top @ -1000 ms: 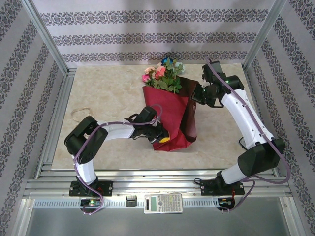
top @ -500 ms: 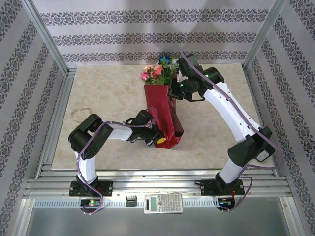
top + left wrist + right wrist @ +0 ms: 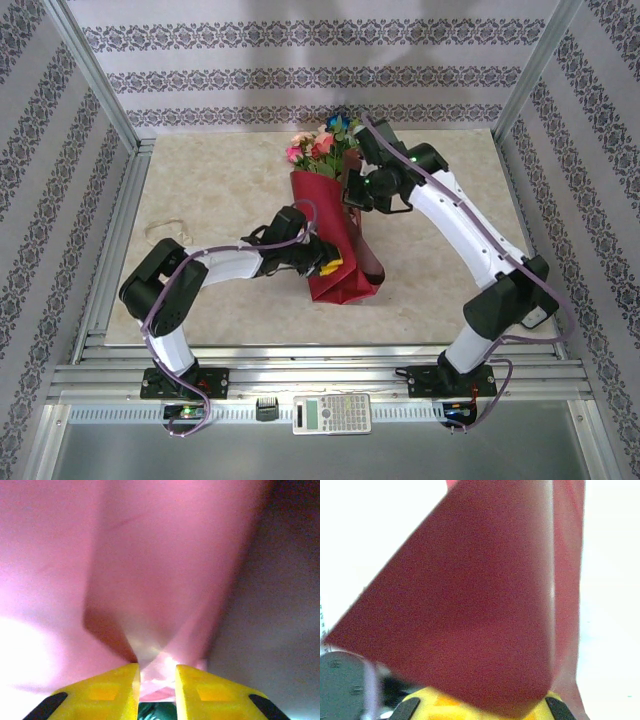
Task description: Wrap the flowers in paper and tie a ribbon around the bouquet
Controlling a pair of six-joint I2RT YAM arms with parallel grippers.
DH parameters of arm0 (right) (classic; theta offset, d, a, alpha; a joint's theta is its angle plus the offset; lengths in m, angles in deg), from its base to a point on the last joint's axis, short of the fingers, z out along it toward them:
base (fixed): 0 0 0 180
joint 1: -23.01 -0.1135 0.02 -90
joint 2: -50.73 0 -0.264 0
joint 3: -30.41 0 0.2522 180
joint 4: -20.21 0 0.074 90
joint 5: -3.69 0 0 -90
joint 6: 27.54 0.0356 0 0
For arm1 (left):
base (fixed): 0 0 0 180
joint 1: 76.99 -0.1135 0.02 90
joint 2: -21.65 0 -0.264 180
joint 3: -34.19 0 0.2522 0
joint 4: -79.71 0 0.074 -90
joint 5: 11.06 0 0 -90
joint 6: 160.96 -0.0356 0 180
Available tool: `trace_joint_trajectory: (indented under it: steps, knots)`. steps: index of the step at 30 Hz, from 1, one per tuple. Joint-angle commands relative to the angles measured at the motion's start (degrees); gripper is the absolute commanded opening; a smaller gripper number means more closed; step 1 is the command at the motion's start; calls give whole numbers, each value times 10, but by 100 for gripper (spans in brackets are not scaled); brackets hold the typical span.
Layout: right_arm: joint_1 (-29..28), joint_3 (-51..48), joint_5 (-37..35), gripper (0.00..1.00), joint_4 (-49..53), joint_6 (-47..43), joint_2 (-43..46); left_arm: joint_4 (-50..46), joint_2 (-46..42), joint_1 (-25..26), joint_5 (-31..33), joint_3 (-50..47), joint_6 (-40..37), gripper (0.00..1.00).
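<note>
top external, right gripper (image 3: 351, 190) pinching paper (image 3: 336, 238), left gripper (image 3: 328, 266) slightly parted at its base

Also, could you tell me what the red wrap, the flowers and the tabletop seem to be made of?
The wrap looks like thin matte paper: sharp creases and folds. The flowers are probably artificial, fabric or plastic; too small to confirm. The tabletop is a smooth beige marble-look surface, possibly laminate.
</note>
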Motion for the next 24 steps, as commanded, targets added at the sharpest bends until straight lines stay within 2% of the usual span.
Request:
trace_joint_trajectory:
  steps: [1, 7, 16, 20, 24]
  knots:
    - [29, -31, -49, 0, 4, 8, 55, -22, 24, -12, -9, 49, -9, 25]
    - [75, -97, -35, 0, -4, 2, 98, -72, 108, -16, -7, 124, -63, 22]
    - [178, -277, -70, 0, -31, 10, 199, -59, 168, -12, 4, 150, -59, 18]
    - [252, -366, -14, 0, -82, -4, 216, -54, 160, -10, 6, 147, -58, 18]
    - [298, -405, 26, 0, -109, -35, 177, -39, 132, -11, 9, 137, -51, 18]
